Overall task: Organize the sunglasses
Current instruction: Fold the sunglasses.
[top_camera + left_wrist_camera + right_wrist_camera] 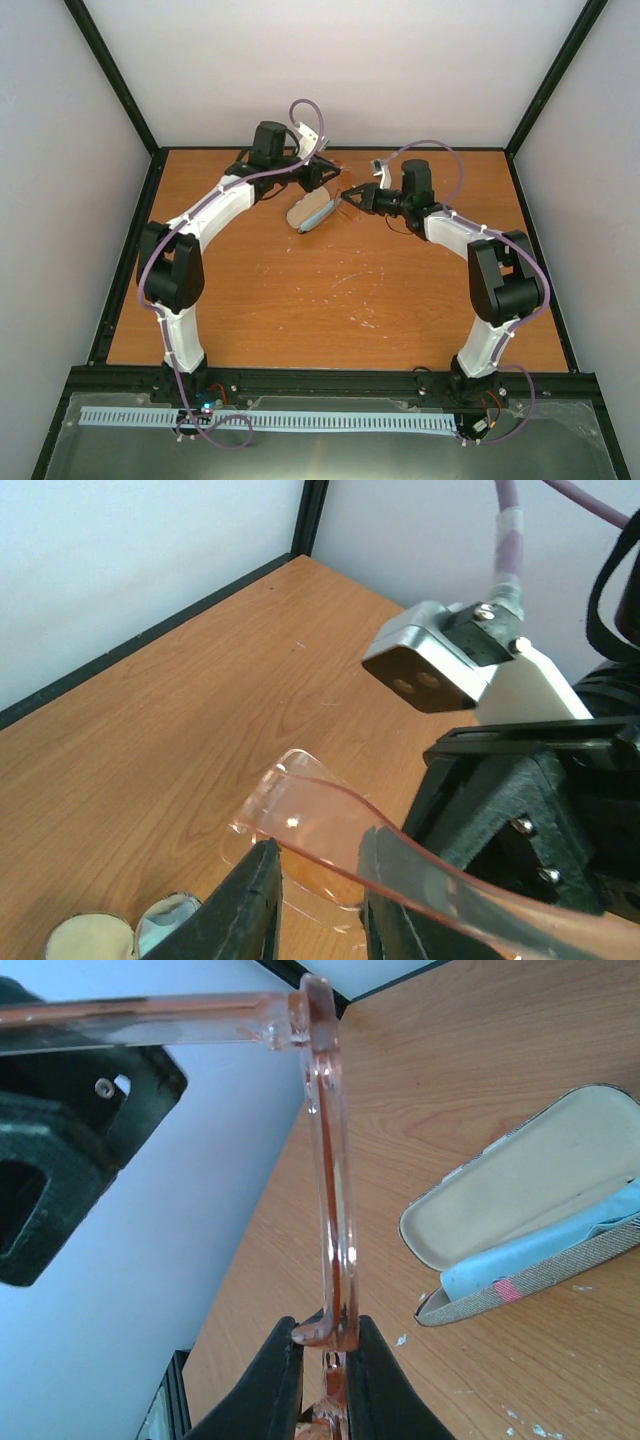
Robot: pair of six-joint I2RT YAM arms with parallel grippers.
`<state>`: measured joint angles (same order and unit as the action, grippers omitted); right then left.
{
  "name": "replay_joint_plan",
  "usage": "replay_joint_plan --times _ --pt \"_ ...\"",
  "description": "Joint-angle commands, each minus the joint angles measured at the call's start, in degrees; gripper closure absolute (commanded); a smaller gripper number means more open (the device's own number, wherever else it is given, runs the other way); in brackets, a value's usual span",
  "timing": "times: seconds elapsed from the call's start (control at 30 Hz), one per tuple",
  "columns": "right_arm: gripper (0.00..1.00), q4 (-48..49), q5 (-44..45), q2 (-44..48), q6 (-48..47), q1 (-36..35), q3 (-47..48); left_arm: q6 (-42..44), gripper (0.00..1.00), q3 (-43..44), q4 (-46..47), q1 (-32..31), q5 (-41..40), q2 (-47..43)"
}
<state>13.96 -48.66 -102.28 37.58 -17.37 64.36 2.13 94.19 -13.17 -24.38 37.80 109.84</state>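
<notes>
Where my two grippers meet over the far middle of the table, the sunglasses [335,1160], a small pair with a thin translucent orange-pink frame and tinted lenses, are held up off the wood. In the right wrist view the front of the frame runs edge-on, straight away from my right gripper [325,1335]. Its two black fingers are closed on the nose bridge of that frame, one on each side. At the far end of the frame one temple arm is folded out at a right angle and runs past the black body of my left arm.

In the left wrist view the same temple arm crosses in front of one finger of my left gripper [320,855]. The outer corner of the frame and its lens lies just beyond the fingertips. The two fingers stand part-way apart with a gap showing between them. I cannot tell whether they clamp the temple arm or merely lie against it.

Below and just beside the sunglasses, the grey-beige oval fabric case with a pink stripe lies open on the orange-brown wooden table [300,300], its cream lining facing up. A light blue cloth [540,1250] is tucked along the case's near edge.
</notes>
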Motion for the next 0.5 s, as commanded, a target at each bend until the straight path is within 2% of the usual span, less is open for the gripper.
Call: replay_joint_plan --times 0.0,0.1,0.13,0.17,0.2,0.33,0.47 --pt "0.97 2.11 0.78 -0.91 0.91 -0.62 1.98 -1.18 0.75 -2.48 1.89 -0.74 2.22 -3.75" --pt "0.97 1.00 1.14 -0.50 -0.23 -0.36 2.87 2.11 0.76 -4.67 -0.26 -0.45 0.36 -5.28" --pt "0.97 1.02 0.65 -0.58 -0.09 -0.32 3.08 3.11 0.82 -5.82 -0.57 -0.09 -0.21 -6.00" --pt "0.97 0.40 0.09 -0.79 -0.29 -0.24 3.47 4.00 0.94 -7.10 -0.64 0.66 -0.36 -6.82" --pt "0.97 -0.36 -0.35 -0.88 -0.73 -0.16 4.04 4.62 0.99 -8.31 -0.70 1.64 0.27 -7.55" --pt "0.97 -3.69 -0.84 -0.70 -3.38 -0.12 4.23 4.12 0.99 -10.25 -0.41 7.15 2.45 -9.10" --pt "0.97 -5.86 -2.40 -0.94 -4.86 -0.23 3.61 4.01 0.99 -6.69 -0.28 10.33 2.65 -7.80"
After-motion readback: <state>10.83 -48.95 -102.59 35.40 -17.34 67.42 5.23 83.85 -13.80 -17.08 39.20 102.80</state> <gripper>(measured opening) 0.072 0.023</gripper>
